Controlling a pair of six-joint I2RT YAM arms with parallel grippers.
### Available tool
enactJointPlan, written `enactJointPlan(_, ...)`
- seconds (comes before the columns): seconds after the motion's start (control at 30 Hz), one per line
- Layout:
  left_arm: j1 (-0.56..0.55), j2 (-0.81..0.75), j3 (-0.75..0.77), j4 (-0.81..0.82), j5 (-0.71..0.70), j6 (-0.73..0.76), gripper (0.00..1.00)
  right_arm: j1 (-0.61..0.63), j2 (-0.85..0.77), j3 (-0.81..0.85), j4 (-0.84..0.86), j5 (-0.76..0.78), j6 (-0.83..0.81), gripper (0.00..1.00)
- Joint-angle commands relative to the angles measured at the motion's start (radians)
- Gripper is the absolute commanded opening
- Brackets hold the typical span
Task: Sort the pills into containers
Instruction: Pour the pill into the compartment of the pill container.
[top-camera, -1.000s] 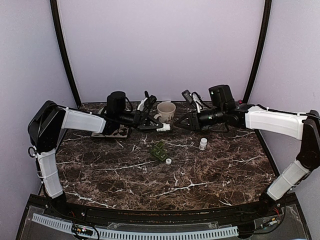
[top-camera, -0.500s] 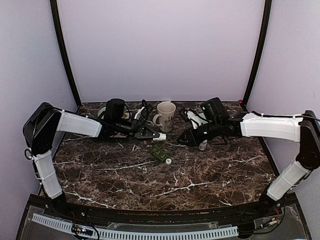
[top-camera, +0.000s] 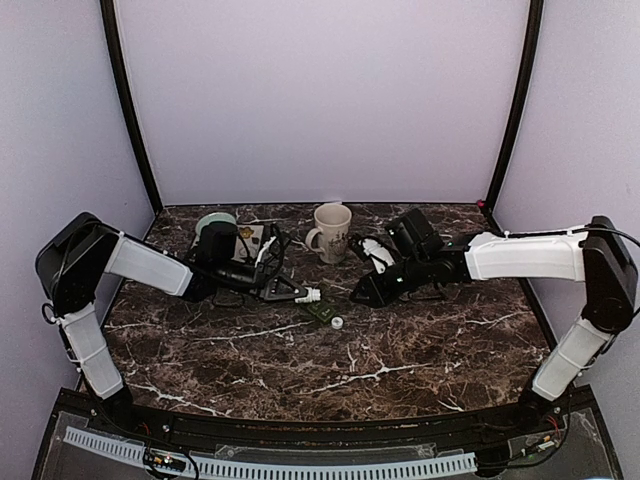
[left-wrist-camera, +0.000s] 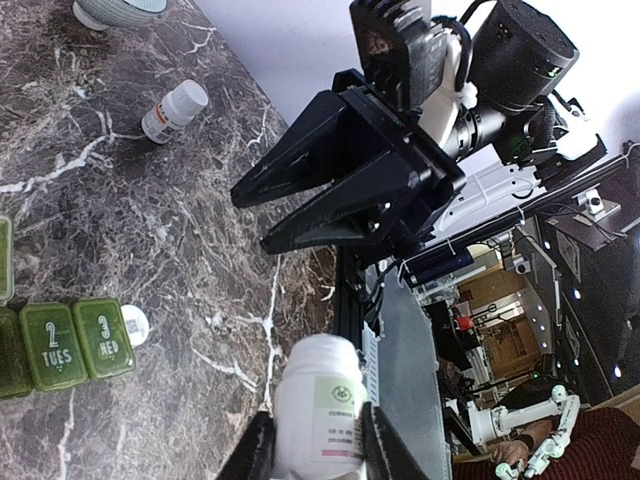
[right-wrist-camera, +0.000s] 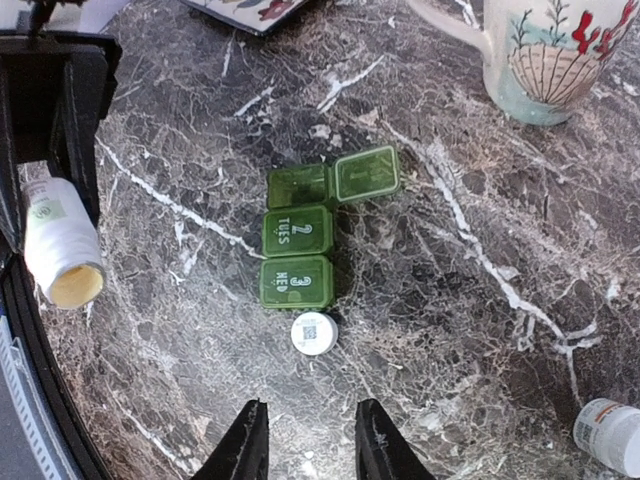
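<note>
My left gripper (top-camera: 292, 291) is shut on a white pill bottle (left-wrist-camera: 318, 415), held lying sideways low over the table, just left of the green pill organizer (top-camera: 322, 311). The right wrist view shows the bottle (right-wrist-camera: 60, 245) with its mouth uncapped. The organizer (right-wrist-camera: 300, 240) has compartments marked TUES and WED, and one lid (right-wrist-camera: 366, 175) stands open. A white cap (right-wrist-camera: 314, 333) lies against the WED end. My right gripper (right-wrist-camera: 308, 440) hovers open just short of the cap, nothing between its fingers. A second, capped bottle (right-wrist-camera: 612, 435) stands on the table to the right.
A patterned mug (top-camera: 333, 231) stands behind the organizer. A pale green bowl (top-camera: 215, 222) and a flat printed tray (top-camera: 247, 240) sit at the back left. My two grippers face each other closely over the organizer, the right gripper (left-wrist-camera: 250, 220) filling the left wrist view.
Both arms have come down and forward from beside the mug to the organizer. The left one still carries the bottle. The right arm now covers the second bottle in the top view.
</note>
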Motion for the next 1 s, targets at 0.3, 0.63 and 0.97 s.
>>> enactJointPlan(0.3, 0.062, -0.029, -0.112, 0.180, -0.052, -0.029, 0.02, 0.057, 0.107, 0.028, -0.025, 0.098, -0.006, 0.35)
enactJointPlan(0.63, 0.083, 0.008, -0.140, 0.234, -0.091, -0.039, 0.01, 0.061, 0.135, 0.048, -0.033, 0.101, -0.001, 0.35)
enactJointPlan(0.97, 0.092, 0.059, -0.145, 0.290, -0.117, -0.061, 0.02, 0.061, 0.139, 0.051, -0.038, 0.105, -0.003, 0.35)
